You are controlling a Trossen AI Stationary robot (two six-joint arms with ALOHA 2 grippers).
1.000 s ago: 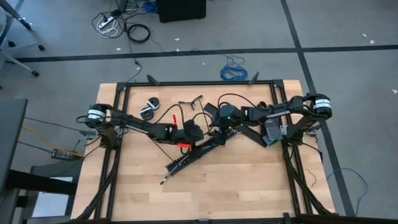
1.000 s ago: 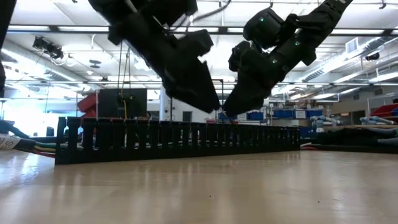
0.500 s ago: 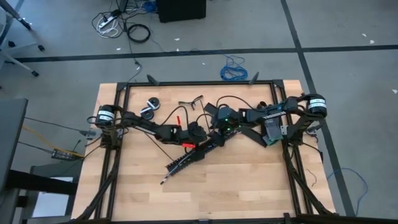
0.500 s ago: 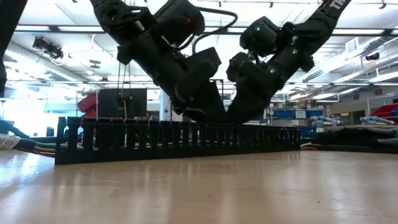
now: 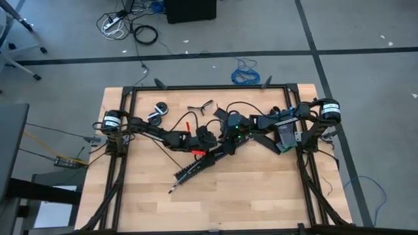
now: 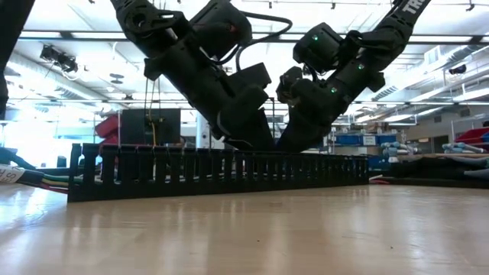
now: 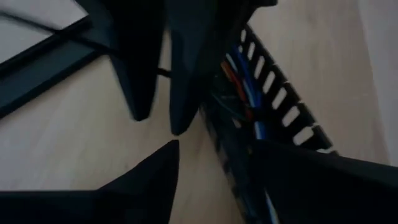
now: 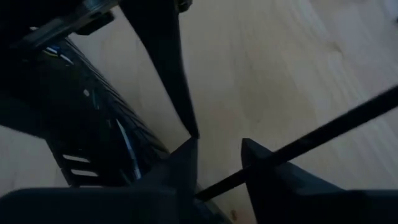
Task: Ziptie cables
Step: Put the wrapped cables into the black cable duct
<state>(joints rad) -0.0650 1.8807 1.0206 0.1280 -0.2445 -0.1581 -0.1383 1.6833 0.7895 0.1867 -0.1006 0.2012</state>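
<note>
A long black slotted duct (image 5: 199,166) lies slantwise on the middle of the table. The cables (image 7: 245,93), blue, red and orange wires, run inside it, and their ends stick out of one end (image 6: 30,182). My left gripper (image 7: 214,149) stands open and low at the duct's middle, one finger over the wood and the other over the duct. My right gripper (image 8: 217,149) faces it from the right (image 5: 225,146), its fingers a small gap apart. A thin black ziptie (image 8: 336,121) runs slantwise over the wood and in between those fingers. My left gripper has the duct's side wall (image 7: 219,134) between its open fingers, coming slanting down from the table's left; I cannot tell whether it touches. My right gripper has the ziptie's end (image 8: 217,183) between its fingers, slanting down from the right; the right finger hides whether it touches.
Two small rolls (image 5: 157,112), a dark hand tool (image 5: 200,106) and a red-handled item (image 5: 185,124) lie at the far side. Black frame rails (image 5: 209,88) edge the table. Bare wood (image 5: 215,205) stretches toward the near edge.
Both grippers have sunk toward the middle of the slotted duct, and in the low view their fingertips now dip behind its wall. My left gripper has also moved a little toward the table's right. The duct has stayed in place.
</note>
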